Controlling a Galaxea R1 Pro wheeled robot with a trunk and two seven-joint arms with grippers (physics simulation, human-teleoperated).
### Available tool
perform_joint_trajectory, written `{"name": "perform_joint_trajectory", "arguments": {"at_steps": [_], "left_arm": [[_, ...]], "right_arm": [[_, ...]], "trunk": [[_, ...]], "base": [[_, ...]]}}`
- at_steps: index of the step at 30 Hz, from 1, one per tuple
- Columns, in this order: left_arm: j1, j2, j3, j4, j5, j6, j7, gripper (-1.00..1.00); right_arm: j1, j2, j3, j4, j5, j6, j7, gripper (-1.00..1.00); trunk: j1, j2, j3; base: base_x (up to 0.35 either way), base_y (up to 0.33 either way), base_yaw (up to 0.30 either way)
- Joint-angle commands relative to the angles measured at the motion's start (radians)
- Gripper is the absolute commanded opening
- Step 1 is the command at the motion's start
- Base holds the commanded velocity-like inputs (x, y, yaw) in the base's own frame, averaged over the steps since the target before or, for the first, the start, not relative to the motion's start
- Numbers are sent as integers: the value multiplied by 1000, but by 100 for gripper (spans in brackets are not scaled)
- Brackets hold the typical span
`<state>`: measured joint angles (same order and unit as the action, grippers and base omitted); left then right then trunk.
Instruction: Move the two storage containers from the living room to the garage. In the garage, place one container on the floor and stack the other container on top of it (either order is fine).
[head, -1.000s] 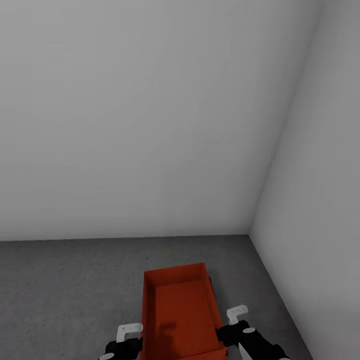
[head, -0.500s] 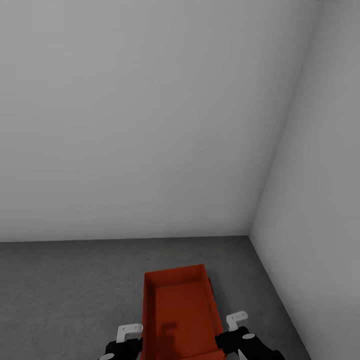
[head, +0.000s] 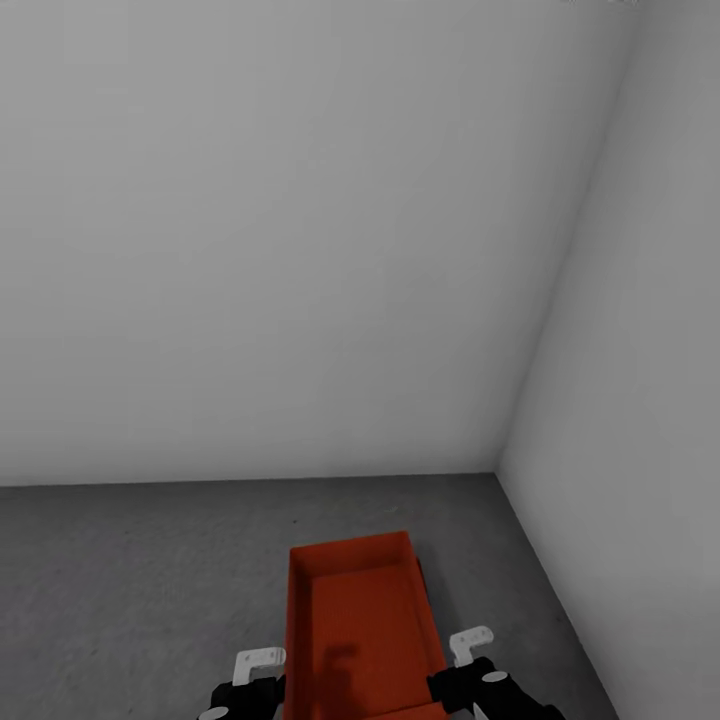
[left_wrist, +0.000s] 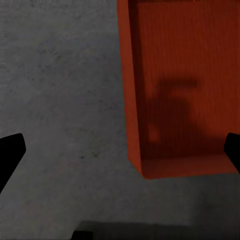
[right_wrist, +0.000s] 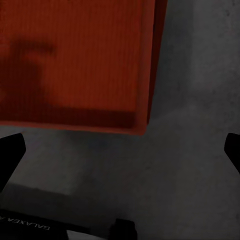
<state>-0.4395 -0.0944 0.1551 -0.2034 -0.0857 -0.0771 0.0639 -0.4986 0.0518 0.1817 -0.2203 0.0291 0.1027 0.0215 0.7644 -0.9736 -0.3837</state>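
Bins (head: 362, 630), seemingly two, stacked on floor (head: 140, 580).

Pale walls (head: 300, 230), seemingly concrete floor (head: 130, 580).

You see the grey concrete floor (head: 140, 580) carrying two stacked orange bins (head: 362, 620) near the corner.

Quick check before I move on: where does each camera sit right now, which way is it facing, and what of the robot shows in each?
Head view: high on the robot, facing forward and down into a corner of the grey walls; left hand and right hand flank the stacked orange containers.
Left wrist view: looks down at the floor; dark fingertips at the edges.
Right wrist view: the same, with fingertips.
Shared: all see the upper container.
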Motion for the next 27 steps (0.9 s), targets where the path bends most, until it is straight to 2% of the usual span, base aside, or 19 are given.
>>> {"name": "perform_joint_trajectory", "arguments": {"at_steps": [1, 19, 27], "left_arm": [[-1, -1, 7, 1, -9, -3, 2, 100], [0, -1, 6, 2, -11, 0, 3, 100], [7, -1, 5, 4, -11, 1, 3, 100]], "right_arm": [[0, 0, 1, -2, 3, 6, 2, 100], [4, 0, 0, -2, 4, 7, -3, 100], [26, -4, -1, -1, 4, 7, -3, 100]], "trunk": [[-4, 7, 2], [-73, 133, 59], [-104, 189, 84]], "base": [[0, 0, 0], [0, 0, 0], [0, 0, 0]]}}
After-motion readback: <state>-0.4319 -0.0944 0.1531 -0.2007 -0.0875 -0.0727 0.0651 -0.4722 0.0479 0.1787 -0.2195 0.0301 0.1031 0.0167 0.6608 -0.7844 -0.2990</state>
